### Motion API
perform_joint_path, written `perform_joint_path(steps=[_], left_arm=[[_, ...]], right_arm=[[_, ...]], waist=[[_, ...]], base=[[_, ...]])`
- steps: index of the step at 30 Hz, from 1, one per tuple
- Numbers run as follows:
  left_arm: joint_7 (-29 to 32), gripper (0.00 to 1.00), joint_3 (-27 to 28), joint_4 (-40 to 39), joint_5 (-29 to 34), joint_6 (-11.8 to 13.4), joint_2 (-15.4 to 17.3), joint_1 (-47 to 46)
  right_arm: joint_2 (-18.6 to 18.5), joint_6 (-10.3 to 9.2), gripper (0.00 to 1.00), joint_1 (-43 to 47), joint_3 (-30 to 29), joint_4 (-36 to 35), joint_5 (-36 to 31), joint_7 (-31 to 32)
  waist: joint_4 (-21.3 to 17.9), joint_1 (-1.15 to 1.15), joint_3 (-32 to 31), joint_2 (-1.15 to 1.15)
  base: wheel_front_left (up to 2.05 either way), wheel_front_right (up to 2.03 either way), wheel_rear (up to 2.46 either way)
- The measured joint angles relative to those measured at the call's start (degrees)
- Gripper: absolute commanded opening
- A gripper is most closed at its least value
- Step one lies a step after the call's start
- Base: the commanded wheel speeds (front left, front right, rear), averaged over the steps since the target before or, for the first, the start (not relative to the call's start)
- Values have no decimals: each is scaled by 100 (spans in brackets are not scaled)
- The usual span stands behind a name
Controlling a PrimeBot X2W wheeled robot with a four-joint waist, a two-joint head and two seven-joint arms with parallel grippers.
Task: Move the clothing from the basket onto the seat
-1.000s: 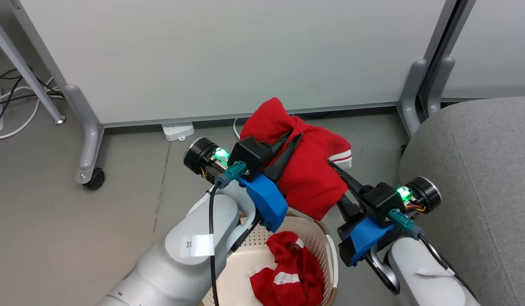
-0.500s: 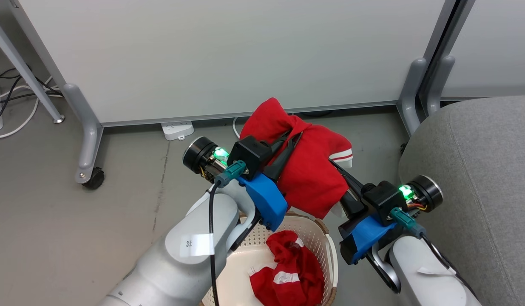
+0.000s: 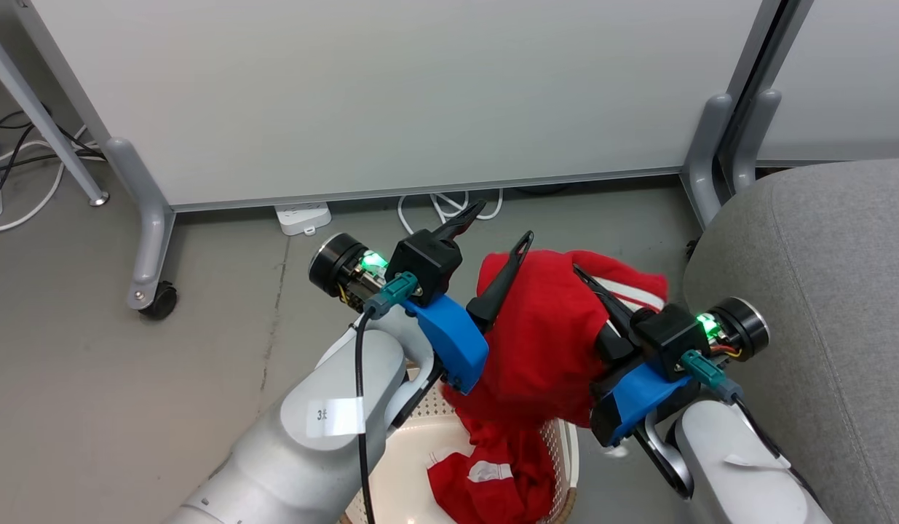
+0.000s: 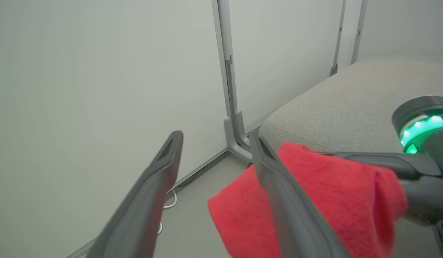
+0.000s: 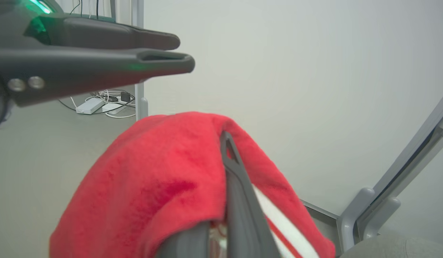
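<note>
Now left tool (image 3: 501,221) off clothing (image 3: 551,342)

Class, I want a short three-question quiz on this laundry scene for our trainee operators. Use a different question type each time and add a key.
1. True or false: the left gripper is clamped on the hanging red garment.
2. Multiple choice: what lies in the basket? A) a blue towel B) a second red garment C) a shoe
3. Fill in: the right gripper is shut on the hanging garment, and on the robot's right stands the large grey ____.

Key: 1 false, because its fingers stand spread apart; 2 B; 3 seat.
</note>
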Motion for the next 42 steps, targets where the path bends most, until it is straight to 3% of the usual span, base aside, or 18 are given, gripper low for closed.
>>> perform_joint_path(steps=[15, 30, 42], left_arm=[[-5, 100, 91, -146, 189, 20, 56, -5], [-5, 100, 63, -683, 539, 7, 68, -18], [-5, 100, -163, -978, 722, -66, 40, 147]], right_arm=[[-111, 0, 0, -40, -733, -312, 13, 1], [-168, 0, 0, -211, -1940, -974, -30, 1], [-108, 0, 0, 177, -2863, -1396, -33, 1]], waist=[[-396, 0, 280, 0], [-1322, 0, 837, 0], [-2073, 0, 1070, 0]], base=[[0, 0, 0], [0, 0, 0], [0, 0, 0]])
